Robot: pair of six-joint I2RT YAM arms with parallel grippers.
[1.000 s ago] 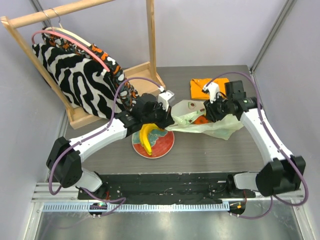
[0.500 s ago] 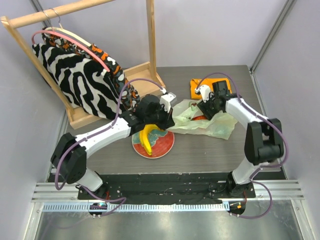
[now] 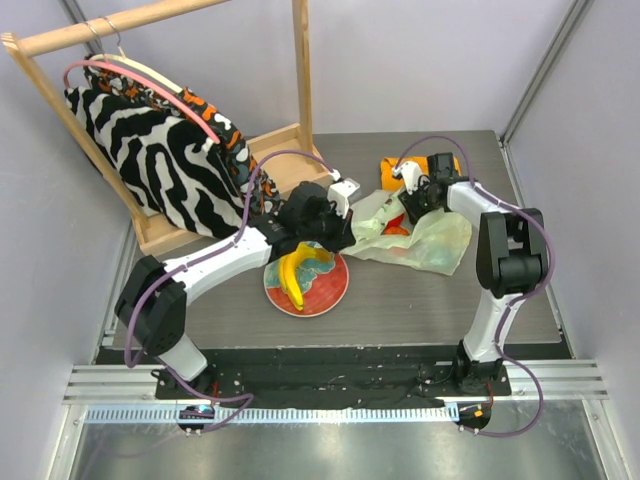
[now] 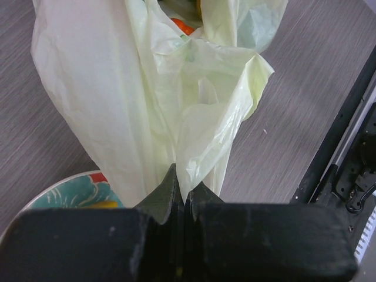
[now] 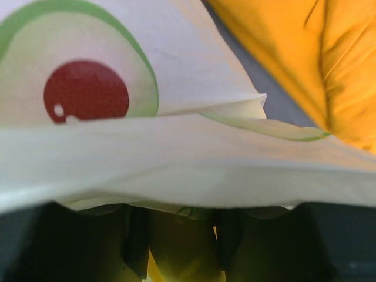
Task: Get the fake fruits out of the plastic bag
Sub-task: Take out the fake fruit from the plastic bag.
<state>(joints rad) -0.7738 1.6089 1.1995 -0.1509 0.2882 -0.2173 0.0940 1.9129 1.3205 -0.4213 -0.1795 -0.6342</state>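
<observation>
The pale yellow-green plastic bag (image 3: 425, 238) lies right of centre. My left gripper (image 3: 343, 232) is shut on its left edge; in the left wrist view the closed jaws (image 4: 185, 191) pinch the film (image 4: 176, 106). An orange-red fruit (image 3: 397, 228) shows inside the bag and also in the left wrist view (image 4: 183, 26). The yellow bananas (image 3: 298, 274) lie on the red and teal plate (image 3: 330, 295). My right gripper (image 3: 408, 205) is inside the bag, around a yellow fruit; in its wrist view the jaws (image 5: 182, 235) stand apart under draped bag film (image 5: 176, 158).
A folded orange cloth (image 3: 392, 168) lies behind the bag, also in the right wrist view (image 5: 317, 59). A wooden rack (image 3: 300, 90) with a zebra-print garment (image 3: 160, 160) stands at the back left. The bag carries a green-and-red print (image 5: 87, 94).
My right arm has moved down, bringing its gripper into the bag. My left gripper has shifted slightly right and back with the bag edge. The bananas have stayed on the plate.
</observation>
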